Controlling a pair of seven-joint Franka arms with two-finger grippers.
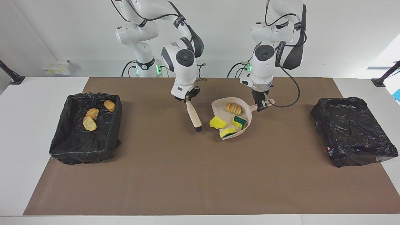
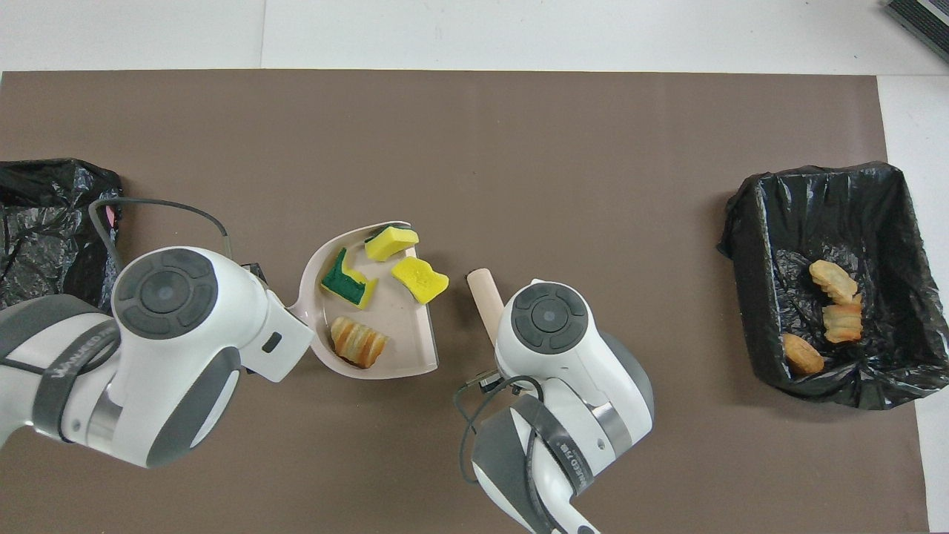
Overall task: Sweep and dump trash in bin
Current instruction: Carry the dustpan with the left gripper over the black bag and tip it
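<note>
The left claw (image 1: pixel 262 105) is clenched on the beige dustpan (image 1: pixel 232 120) handle at its 9 o'clock. The dustpan carries a bread lump (image 1: pixel 233 108) and three sponge chunks (image 1: pixel 217 122). The right claw (image 1: pixel 187 98) is grasping the brush (image 1: pixel 194 117). Three more lumps (image 1: pixel 90 124) lie in the black-lined bin (image 1: pixel 62 137) at the right arm's end of the bench.

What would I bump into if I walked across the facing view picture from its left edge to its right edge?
Bin with bread lumps → brush held by the right gripper → dustpan with sponge chunks and a bread lump, held by the left gripper → second black bin.
</note>
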